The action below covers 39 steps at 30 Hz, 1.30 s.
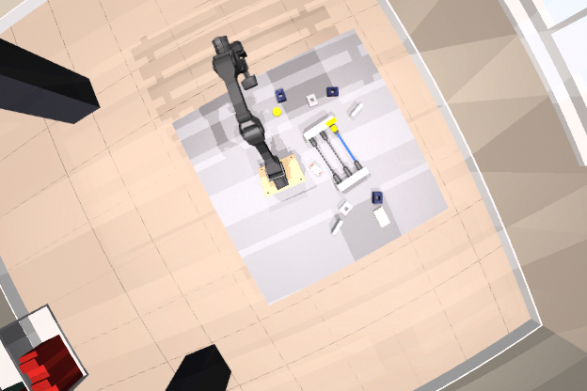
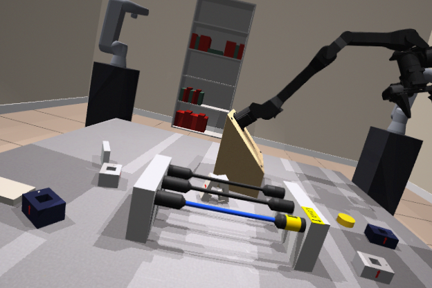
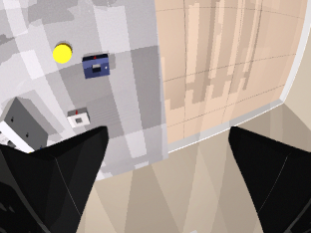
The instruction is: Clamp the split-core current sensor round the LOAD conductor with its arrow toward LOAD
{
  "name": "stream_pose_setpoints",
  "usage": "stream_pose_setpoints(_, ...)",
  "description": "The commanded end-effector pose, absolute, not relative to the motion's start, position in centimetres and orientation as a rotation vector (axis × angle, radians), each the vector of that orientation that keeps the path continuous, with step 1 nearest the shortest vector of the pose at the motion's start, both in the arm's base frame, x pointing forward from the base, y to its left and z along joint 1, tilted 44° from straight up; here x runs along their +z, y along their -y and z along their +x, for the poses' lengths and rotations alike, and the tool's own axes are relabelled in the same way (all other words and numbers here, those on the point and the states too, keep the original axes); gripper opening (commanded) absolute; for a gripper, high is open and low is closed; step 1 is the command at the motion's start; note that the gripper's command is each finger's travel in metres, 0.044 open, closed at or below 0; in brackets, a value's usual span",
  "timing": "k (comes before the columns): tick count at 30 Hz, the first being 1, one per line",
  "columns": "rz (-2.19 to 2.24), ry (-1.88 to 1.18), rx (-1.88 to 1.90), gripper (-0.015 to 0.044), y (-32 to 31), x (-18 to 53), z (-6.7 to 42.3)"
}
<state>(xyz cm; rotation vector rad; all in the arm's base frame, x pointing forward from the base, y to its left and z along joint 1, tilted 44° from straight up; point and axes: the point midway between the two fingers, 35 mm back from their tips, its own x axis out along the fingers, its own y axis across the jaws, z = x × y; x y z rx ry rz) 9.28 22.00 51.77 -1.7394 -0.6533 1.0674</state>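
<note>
The open split-core sensor is white with a red arrow. It stands on the table between the arm's base and the conductor rack. The rack holds two black conductors and a blue conductor with a yellow end sleeve beside the yellow LOAD marker. My gripper is open and empty. It hangs high above the table's edge, far from the sensor and the rack.
Navy blocks and white blocks lie around the rack. A yellow disc lies near one end. The arm stands on a wooden wedge. A flat white plate lies beside a navy block.
</note>
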Motion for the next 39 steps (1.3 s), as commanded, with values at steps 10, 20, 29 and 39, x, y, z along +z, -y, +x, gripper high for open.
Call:
stream_pose_setpoints(10, -1.3, 0.269, 0.863, 0.044, -22.1, 49.3, 17.3)
stream_pose_setpoints(20, -0.772, 0.037, 0.523, 0.044, -16.8, 44.1, 26.8)
stream_pose_setpoints(29, -0.311, -0.005, 0.209, 0.044, -7.6, 37.6, 31.6)
stream_pose_setpoints(39, 0.0, 0.05, 0.0, 0.044, 0.0, 32.3, 31.6)
